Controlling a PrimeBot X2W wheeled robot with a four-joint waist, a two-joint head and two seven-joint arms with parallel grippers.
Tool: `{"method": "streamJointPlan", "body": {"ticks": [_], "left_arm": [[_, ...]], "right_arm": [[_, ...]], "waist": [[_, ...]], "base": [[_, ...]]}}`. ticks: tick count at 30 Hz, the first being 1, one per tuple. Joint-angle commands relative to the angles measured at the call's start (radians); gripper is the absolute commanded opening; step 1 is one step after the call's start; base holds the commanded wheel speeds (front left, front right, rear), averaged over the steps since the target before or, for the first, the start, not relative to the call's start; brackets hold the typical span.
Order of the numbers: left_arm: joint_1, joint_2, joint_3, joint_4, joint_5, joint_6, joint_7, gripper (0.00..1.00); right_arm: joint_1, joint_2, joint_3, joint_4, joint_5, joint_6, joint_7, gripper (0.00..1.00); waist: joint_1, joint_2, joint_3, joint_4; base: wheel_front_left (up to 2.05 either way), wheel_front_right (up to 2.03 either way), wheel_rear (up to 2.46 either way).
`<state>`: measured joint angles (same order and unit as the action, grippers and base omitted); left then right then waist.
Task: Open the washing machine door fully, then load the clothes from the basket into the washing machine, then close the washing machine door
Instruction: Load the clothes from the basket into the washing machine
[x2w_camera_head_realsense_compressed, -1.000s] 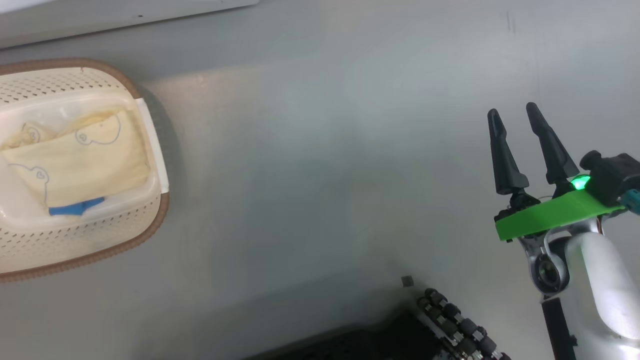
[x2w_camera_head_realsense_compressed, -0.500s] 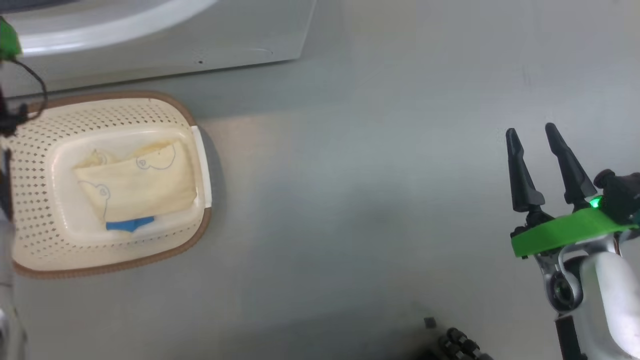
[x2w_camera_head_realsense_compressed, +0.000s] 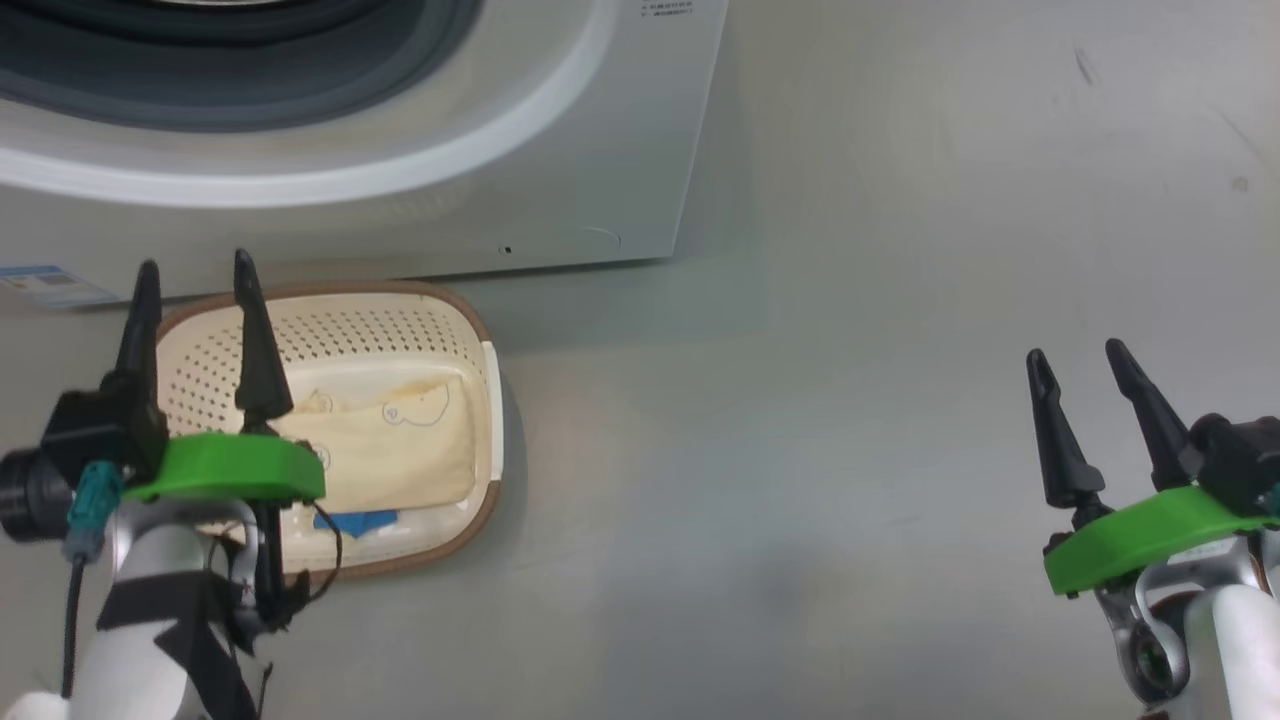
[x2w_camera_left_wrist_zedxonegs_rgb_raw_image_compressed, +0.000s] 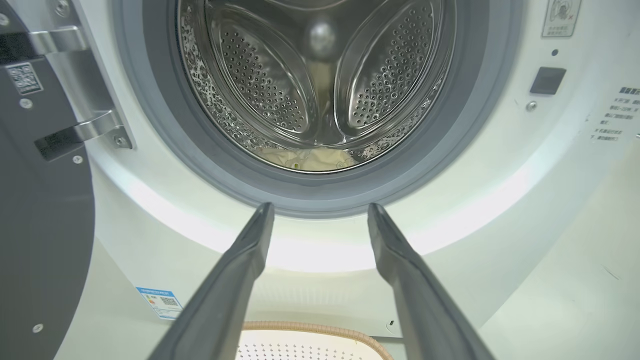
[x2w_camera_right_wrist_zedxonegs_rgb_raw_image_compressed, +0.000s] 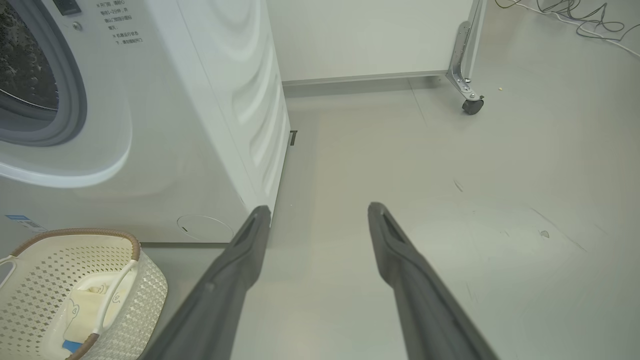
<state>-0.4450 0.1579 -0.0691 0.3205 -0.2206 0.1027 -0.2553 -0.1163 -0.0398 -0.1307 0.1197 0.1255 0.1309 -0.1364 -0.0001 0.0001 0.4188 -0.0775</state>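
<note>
Left end effector (x2w_camera_head_realsense_compressed: 195, 262), spread and empty, hovers over the basket (x2w_camera_head_realsense_compressed: 470, 320); the right end effector (x2w_camera_head_realsense_compressed: 1075, 352), equally spread, hangs above the floor (x2w_camera_head_realsense_compressed: 850, 450). A shallow pinch could slip off the flat-lying clothes (x2w_camera_head_realsense_compressed: 400, 440) — or drag the light basket along. In the head view the clothes lie at four o'clock from the left end effector, the washing machine (x2w_camera_head_realsense_compressed: 560, 150) at twelve — the washing machine door (x2w_camera_left_wrist_zedxonegs_rgb_raw_image_compressed: 45, 225) open.
</note>
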Motion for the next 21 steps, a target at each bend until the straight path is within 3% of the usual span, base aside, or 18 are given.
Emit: {"method": "streamJointPlan", "body": {"ticks": [1,8,21], "left_arm": [[0.044,0.009,0.042,-0.062,0.010,0.008,-0.006,1.00],[0.222,-0.032,0.050,-0.137,0.030,0.015,-0.006,1.00],[0.366,-0.067,0.048,-0.179,0.048,0.022,-0.006,1.00]], "right_arm": [[0.025,-0.010,0.013,-0.040,-0.013,0.000,0.011,1.00],[0.078,-0.010,0.005,-0.080,-0.033,0.000,0.051,1.00],[0.144,-0.010,0.001,-0.109,-0.021,0.000,0.089,1.00]], "waist": [[0.0001,-0.0001,-0.076,0.022],[0.0001,-0.0001,-0.166,0.035],[0.0001,-0.0001,-0.274,0.040]], "base": [[0.00,0.00,0.00],[0.00,0.00,0.00],[0.00,0.00,0.00]]}}
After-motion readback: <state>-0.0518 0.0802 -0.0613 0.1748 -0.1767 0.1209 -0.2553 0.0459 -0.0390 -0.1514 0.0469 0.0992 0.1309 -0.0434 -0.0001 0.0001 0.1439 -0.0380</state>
